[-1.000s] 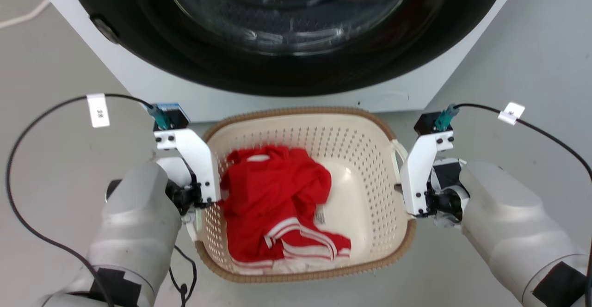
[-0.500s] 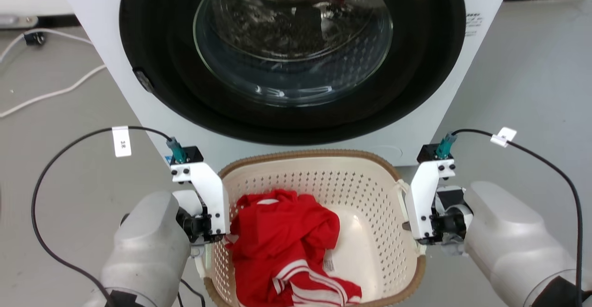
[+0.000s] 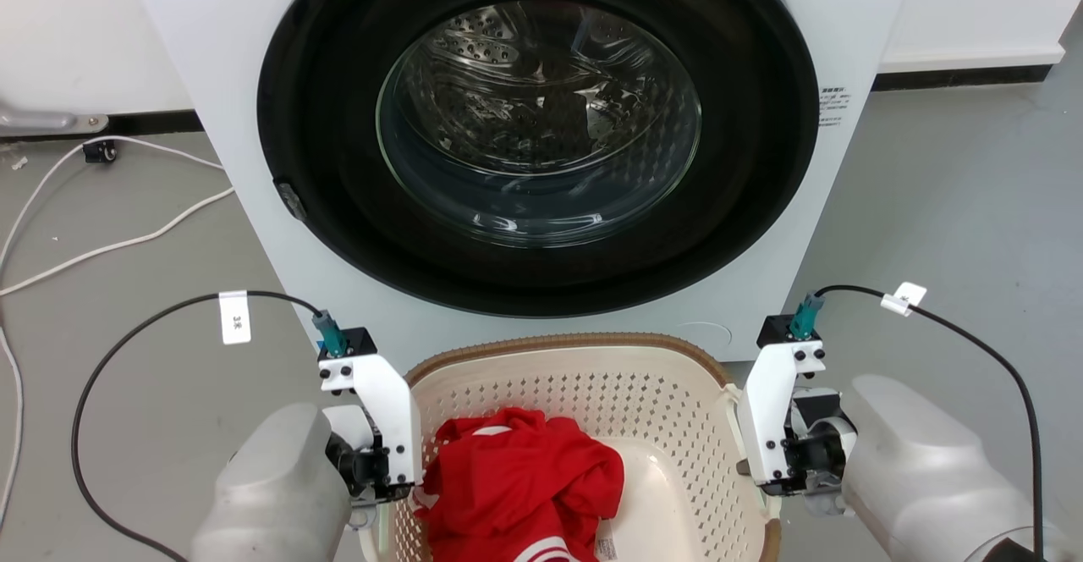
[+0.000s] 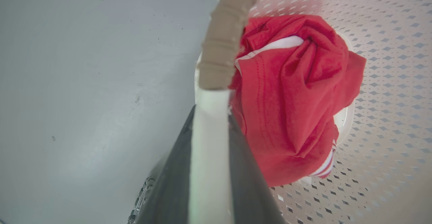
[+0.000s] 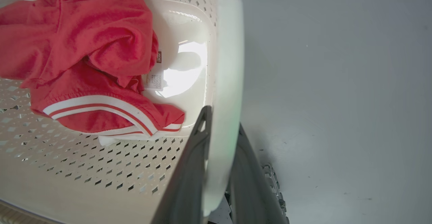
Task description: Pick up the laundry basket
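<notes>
Between the two claws, low in the head view, is the laundry basket, just in front of the front-loading washing machine and below its round glass door. On one side the left claw pinches the basket's white side handle; on the other the right claw pinches the opposite handle. A crumpled red garment with white stripes lies inside the basket. Grey floor surrounds it.

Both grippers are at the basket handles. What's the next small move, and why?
Probably raise both arms together, keeping level. The left gripper and right gripper each clamp a white side handle of the laundry basket, the red garment lies loose inside, and the washing machine stands close behind.
</notes>
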{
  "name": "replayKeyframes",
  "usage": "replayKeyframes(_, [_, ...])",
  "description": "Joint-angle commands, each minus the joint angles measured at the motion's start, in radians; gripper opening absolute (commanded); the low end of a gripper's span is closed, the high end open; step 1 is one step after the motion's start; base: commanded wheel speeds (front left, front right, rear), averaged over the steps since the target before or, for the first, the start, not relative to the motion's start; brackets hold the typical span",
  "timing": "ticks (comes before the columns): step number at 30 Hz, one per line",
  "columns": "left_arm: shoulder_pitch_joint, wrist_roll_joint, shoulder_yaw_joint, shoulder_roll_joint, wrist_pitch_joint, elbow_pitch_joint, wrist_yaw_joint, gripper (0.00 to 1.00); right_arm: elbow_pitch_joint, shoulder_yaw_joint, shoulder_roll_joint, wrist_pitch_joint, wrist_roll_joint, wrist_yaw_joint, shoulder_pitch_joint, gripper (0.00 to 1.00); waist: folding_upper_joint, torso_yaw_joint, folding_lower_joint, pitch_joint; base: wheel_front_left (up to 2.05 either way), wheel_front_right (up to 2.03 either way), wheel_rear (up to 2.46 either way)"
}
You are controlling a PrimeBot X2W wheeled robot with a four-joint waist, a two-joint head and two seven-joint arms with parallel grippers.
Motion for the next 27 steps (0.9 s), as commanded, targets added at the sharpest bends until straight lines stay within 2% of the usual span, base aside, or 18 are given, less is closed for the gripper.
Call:
replayKeyframes(1, [0.014, 0.0, -0.006, 0.01, -0.004, -0.003, -0.004, 0.0, 0.008, 0.003, -0.007, 0.002, -0.001, -0.002, 0.013, 0.0, 0.0, -0.001, 0.0002, -0.004, 0.0, 0.0, 0.0])
replayKeyframes(16, [0.064, -0.02, -0.037, 0.008, -0.087, 0.0, -0.004, 0.0, 0.02, -0.002, 0.004, -0.003, -0.006, -0.001, 0.029, 0.0, 0.0, -0.004, 0.0002, -0.028, 0.0, 0.0, 0.0])
replayKeyframes(27, [0.064, -0.036, -0.055, 0.004, -0.088, 0.006, -0.004, 0.0, 0.021, -0.011, 0.005, -0.002, -0.012, -0.001, 0.033, 0.0, 0.0, -0.004, 0.0002, -0.031, 0.0, 0.0, 0.0])
